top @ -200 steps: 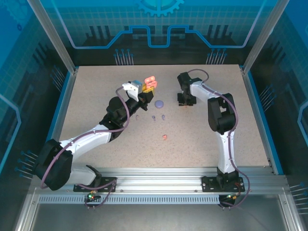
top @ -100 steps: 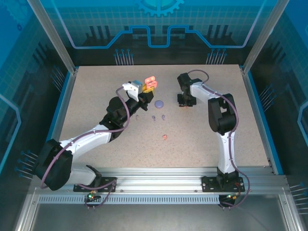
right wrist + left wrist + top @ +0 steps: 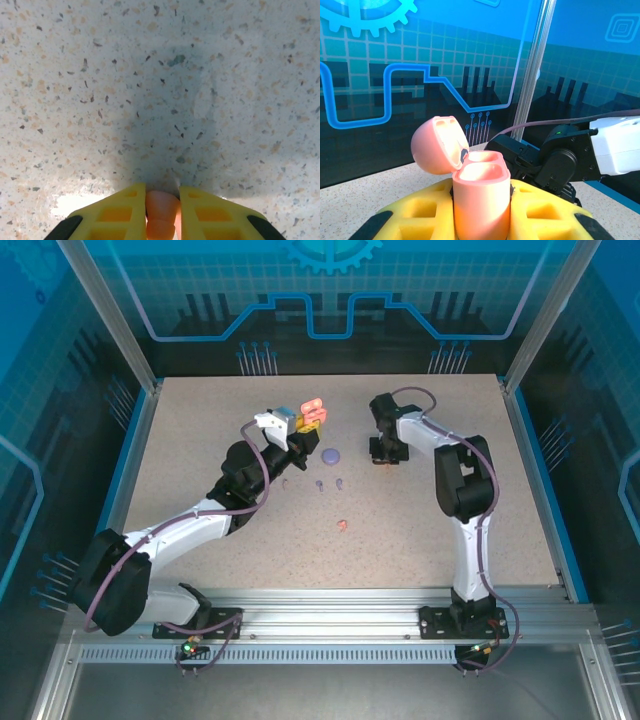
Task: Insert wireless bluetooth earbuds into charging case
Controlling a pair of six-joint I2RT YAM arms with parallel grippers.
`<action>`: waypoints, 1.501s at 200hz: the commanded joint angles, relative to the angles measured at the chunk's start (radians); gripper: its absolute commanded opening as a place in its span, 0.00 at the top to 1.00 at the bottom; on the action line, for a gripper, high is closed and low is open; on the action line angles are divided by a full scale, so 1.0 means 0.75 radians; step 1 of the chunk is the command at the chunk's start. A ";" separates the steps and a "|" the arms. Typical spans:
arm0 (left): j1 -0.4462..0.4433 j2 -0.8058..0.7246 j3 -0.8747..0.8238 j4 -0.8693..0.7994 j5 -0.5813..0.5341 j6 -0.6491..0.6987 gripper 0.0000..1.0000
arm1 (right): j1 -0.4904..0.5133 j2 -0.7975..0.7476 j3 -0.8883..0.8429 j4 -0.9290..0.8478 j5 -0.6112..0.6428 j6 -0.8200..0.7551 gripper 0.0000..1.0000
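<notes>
A pink charging case (image 3: 481,200) stands upright between the yellow fingers (image 3: 415,212) of my left gripper (image 3: 481,187), which is shut on it. Its lid (image 3: 436,146) is swung open and both sockets are bare. In the top view that case (image 3: 312,412) is held above the table's back middle. My right gripper (image 3: 162,194) points straight down at the speckled table, shut on a coral-red earbud (image 3: 162,207); it sits right of the case (image 3: 384,456). Two purple earbuds (image 3: 320,484) (image 3: 339,482), a pale bud (image 3: 287,480) and another coral-red bud (image 3: 344,525) lie loose on the table.
A round purple case (image 3: 331,454) lies on the table between the two grippers. The right arm's dark wrist (image 3: 560,160) shows close behind the pink case. Blue panels and metal posts (image 3: 528,315) wall in the table (image 3: 200,420).
The right wrist has shifted very slightly over the same spot on the table. The left arm and the pink case have not moved.
</notes>
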 commanded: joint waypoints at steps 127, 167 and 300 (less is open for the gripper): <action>-0.012 0.025 0.076 0.094 0.125 0.046 1.00 | 0.046 -0.862 -0.199 0.367 -0.413 0.209 0.81; -0.013 0.051 0.087 0.167 0.186 0.030 1.00 | 0.095 -1.033 -0.207 0.553 -0.493 0.243 0.81; -0.033 0.027 0.209 0.105 0.390 0.017 1.00 | 0.319 -1.224 -0.483 1.266 -0.711 0.124 0.80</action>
